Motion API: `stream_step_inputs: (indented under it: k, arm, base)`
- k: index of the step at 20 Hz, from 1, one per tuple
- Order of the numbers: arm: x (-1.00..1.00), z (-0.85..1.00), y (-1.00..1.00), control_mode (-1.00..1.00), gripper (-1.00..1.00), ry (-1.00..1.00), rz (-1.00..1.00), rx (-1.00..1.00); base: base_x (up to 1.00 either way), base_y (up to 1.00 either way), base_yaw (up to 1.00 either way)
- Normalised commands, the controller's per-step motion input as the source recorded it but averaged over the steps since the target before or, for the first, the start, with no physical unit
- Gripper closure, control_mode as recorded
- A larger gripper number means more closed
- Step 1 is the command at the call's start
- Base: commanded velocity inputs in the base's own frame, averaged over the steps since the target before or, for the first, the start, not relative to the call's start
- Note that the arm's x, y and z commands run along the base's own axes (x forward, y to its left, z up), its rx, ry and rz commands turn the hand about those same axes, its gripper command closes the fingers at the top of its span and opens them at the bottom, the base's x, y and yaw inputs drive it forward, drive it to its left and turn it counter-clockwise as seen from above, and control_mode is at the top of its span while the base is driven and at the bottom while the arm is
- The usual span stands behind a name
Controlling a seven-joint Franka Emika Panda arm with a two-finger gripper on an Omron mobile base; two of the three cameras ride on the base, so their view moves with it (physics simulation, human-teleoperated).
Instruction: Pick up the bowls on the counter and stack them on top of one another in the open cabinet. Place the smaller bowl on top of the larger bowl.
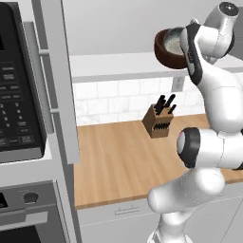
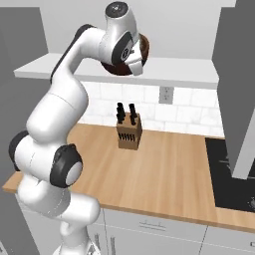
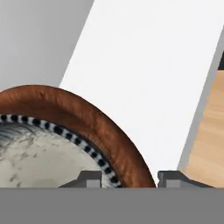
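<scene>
Where the bowls are: held tilted just over the flat white shelf floor of the pale grey open wall cabinet (image 1: 118, 64), nothing left down on the light wood plank worktop (image 1: 118, 156) except a wooden knife block (image 1: 158, 121).
Stack: small grey bowl with the speckled whitish inside (image 3: 39, 153) sits nested in the wider dark reddish-brown bowl (image 3: 87, 113). That's the order the task wants, but it still has to be set down level and let go.
Pincer (image 3: 130, 177): the two tips straddle the rims on one side, one tip over the small bowl's inside and one outside the brown wall. It's still pinching, not yet let go.
Why there: looks like a rim grip used to carry both nested bowls up together.
Looks: brown one has a smooth, thick rounded lip; the grey one has a black-and-white dotted rim.
</scene>
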Motion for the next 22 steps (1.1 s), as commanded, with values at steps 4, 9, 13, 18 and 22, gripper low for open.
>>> stream_step_inputs:
  k: [4,9,13,18,22]
  arm:
    - [0.88,0.02,0.23,-1.00,-1.00,0.04,-0.15,0.00]
    - [-0.32,-0.16,-0.04,-1.00,-1.00,-0.05,-0.01,0.00]
    - [-1.00,-0.64,-0.16,-1.00,-1.00,-0.32,0.00,0.02]
    - [-1.00,-0.95,-0.11,-1.00,-1.00,-0.40,0.00,0.01]
    - [-1.00,-1.00,-0.06,-1.00,-1.00,-0.15,0.00,-0.06]
  base:
    - [0.00,0.00,0.00]
    - [0.00,0.00,0.00]
    - [0.00,0.00,0.00]
    - [0.00,0.00,0.00]
    - [0.00,0.00,0.00]
